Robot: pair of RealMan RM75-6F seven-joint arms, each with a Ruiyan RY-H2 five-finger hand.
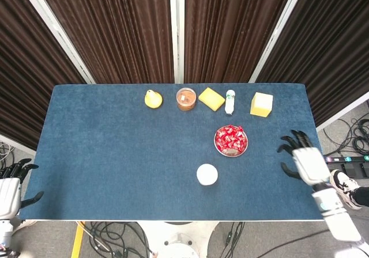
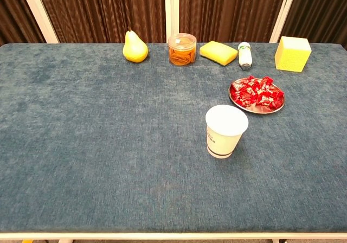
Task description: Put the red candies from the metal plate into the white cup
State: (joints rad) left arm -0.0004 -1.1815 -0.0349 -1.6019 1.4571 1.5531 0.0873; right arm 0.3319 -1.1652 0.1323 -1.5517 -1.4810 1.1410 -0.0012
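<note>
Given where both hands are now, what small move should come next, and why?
Probably bring the right hand leftward over the metal plate: it hovers open near that side, the red candies all lie untouched there, and the white cup stands empty-handed nearby.

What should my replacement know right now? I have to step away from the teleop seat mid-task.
Right hand: open, holding nothing, over the table's right part, beside the round metal plate.
Left hand: open, holding nothing, off the table's left edge.
Red wrapped candies: all piled on the metal plate.
White paper cup: upright, nearer the front than the plate, apart from it; no candy visible inside.
Done: nothing moved yet.
Left: pick the candies from the plate and drop them in the cup. The right hand is the closer one.
</note>
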